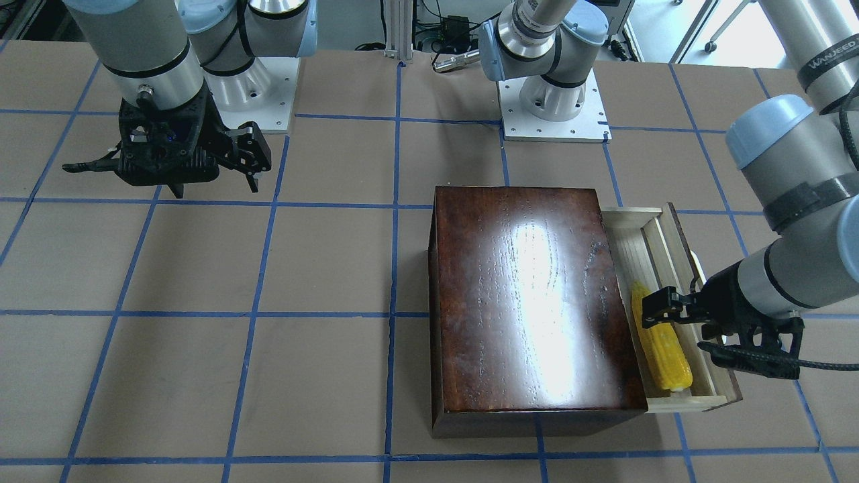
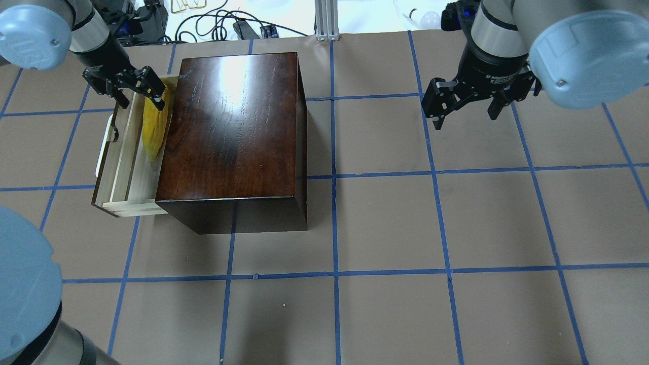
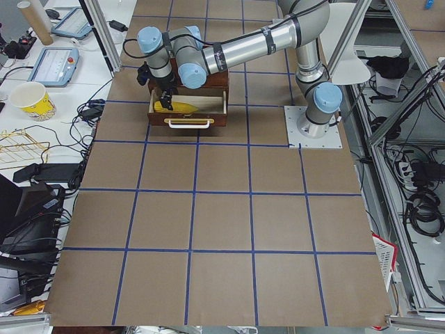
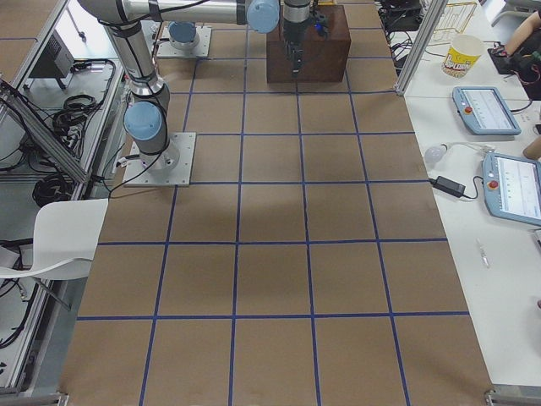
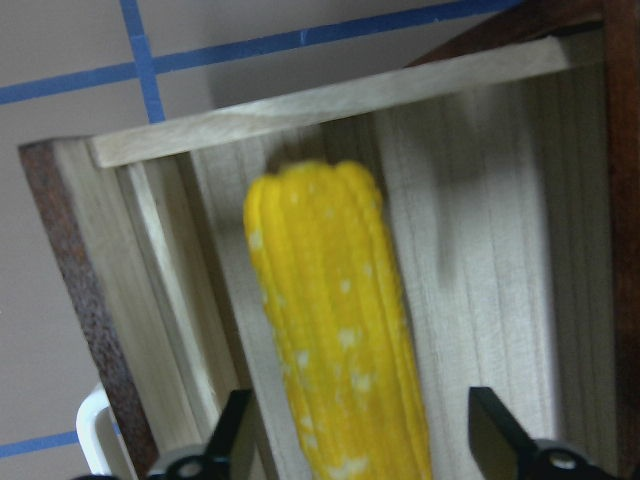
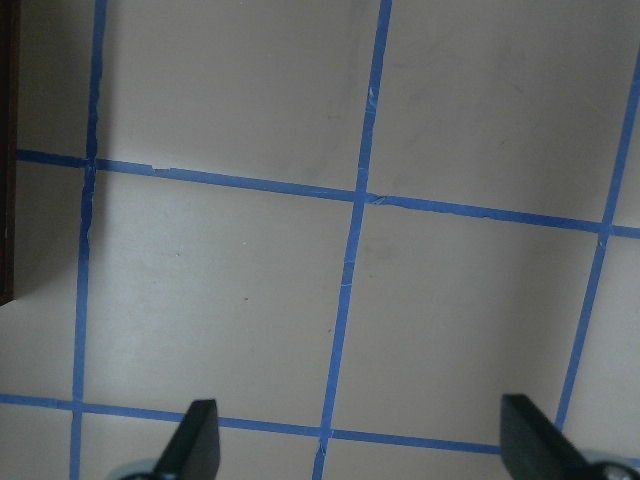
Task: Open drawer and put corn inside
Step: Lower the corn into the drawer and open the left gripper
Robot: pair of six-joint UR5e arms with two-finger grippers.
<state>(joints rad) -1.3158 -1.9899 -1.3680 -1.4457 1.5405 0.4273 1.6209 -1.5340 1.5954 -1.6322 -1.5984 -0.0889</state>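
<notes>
Overhead exterior gives me the clearest read: the glossy dark-brown wooden box (image 2: 238, 116) sits on the brown table with its blue tape grid (image 2: 385, 223). The shallow pale-wood drawer with the dark front panel (image 2: 119, 167) is pulled out of the box toward the robot's left, its white loop handle (image 2: 105, 147) facing outward. The bright yellow, bumpy toy corn cob (image 2: 153, 126) lies flat on the drawer floor, lengthwise along the tray and close beside the box's edge. In this view its pointed end is the nearer one. My left gripper (image 2: 141, 101) hangs over the cob. On the left wrist camera I see its dark fingers (image 5: 232, 425) spread wide on either side of the corn with bare wood showing between each and the cob, so nothing is clamped. The right gripper (image 2: 465, 117) hovers over bare table well away from the box. Its fingers (image 6: 198, 430) are also held apart with only tape lines between them.
</notes>
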